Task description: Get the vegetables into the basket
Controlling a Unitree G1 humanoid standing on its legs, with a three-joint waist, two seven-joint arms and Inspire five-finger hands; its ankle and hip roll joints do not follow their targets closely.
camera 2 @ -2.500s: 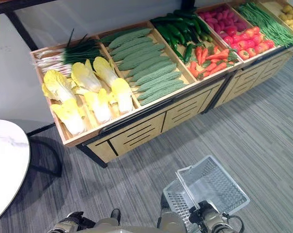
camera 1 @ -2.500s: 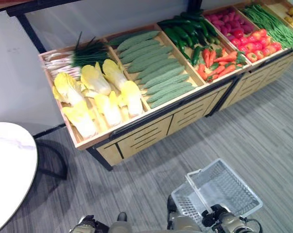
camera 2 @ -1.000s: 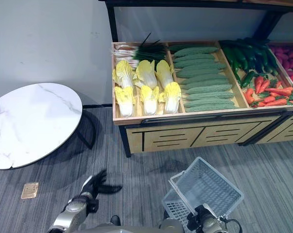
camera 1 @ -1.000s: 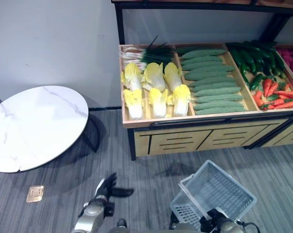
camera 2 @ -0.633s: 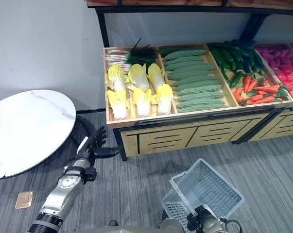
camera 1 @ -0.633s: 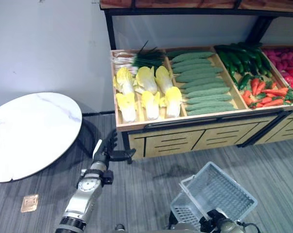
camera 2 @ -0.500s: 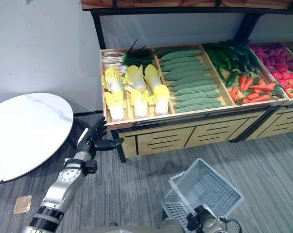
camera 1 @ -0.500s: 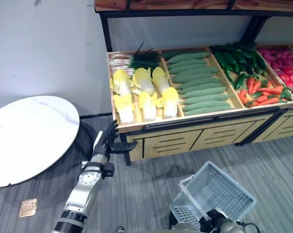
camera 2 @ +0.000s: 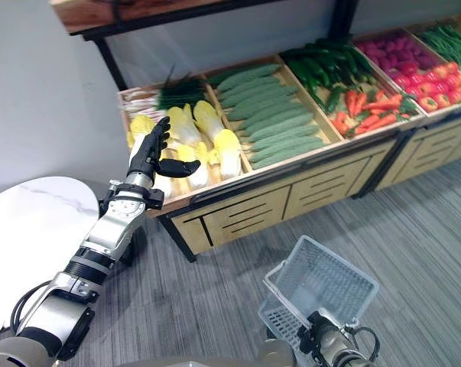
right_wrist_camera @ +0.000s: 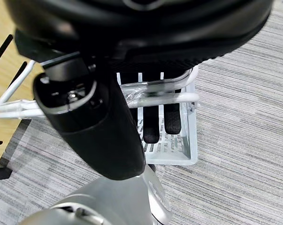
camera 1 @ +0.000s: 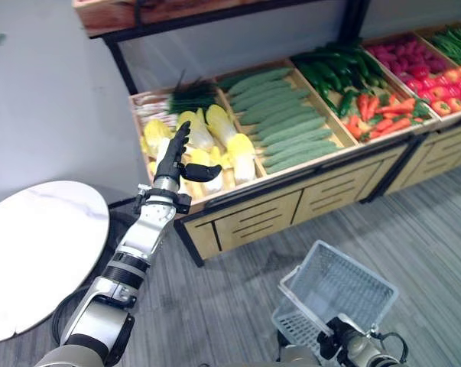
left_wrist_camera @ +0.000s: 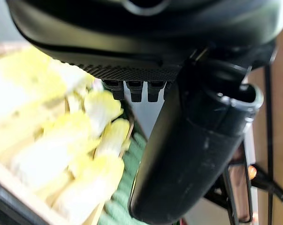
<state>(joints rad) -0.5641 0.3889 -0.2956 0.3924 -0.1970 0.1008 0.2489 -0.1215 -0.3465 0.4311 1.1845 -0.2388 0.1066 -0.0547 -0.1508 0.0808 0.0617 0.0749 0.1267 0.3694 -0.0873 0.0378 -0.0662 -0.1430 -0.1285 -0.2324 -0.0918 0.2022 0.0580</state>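
Left eye view shows a grey striped floor [camera 1: 413,222] and a pale wall behind a long wooden produce stand [camera 1: 291,191], whose bins hold yellow cabbages [camera 1: 215,149], green gourds [camera 1: 280,122], dark cucumbers [camera 1: 333,65] and red peppers [camera 1: 383,111]. A round white counter [camera 1: 31,252] stands left of the stand. Before the stand, the right hand [right_wrist_camera: 150,119] curls round the handle of the empty white basket [camera 1: 345,287], while the left hand [camera 1: 176,157] hovers over the cabbages, fingers straight and spread.

Right hand [right_wrist_camera: 153,123] curled round basket handle [right_wrist_camera: 155,99] — white.
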